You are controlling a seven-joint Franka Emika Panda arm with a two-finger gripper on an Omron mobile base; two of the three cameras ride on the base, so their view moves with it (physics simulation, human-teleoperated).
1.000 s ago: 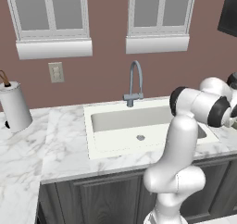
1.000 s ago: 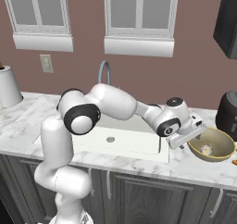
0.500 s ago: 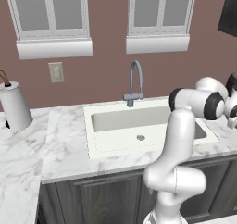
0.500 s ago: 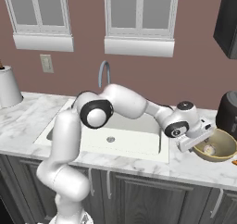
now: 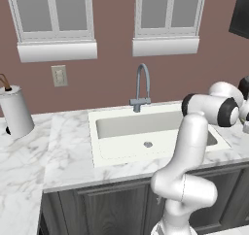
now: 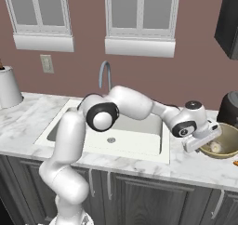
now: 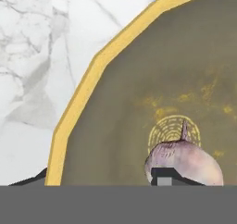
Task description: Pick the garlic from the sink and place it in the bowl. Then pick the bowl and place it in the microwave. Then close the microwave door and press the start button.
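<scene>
1. On the marble counter right of the sink, the gripper hangs low at the near rim of the tan-yellow bowl, the white arm stretched across the basin to reach it.
2. The garlic lies on the bowl's floor, stem up, over a faint ringed mark; it also shows as a pale lump inside the bowl in the right base view. The first step of the task looks done.
3. Hand state: in the hand view one dark finger tip sits just in front of the bulb and a second at the left, outside the yellow rim. The fingers appear to straddle the bowl's wall, but whether they are spread or already pinching it I cannot tell.
4. Risk A: a grip on one edge alone could let the bowl tip when lifted, rolling the garlic out.
5. Risk B: the inner finger stands close to the bulb; closing could nudge or trap it against the wall.
6. Risk C: the dark appliance stands just behind the bowl; a wide swing toward the microwave, high at upper right, could strike it.
</scene>
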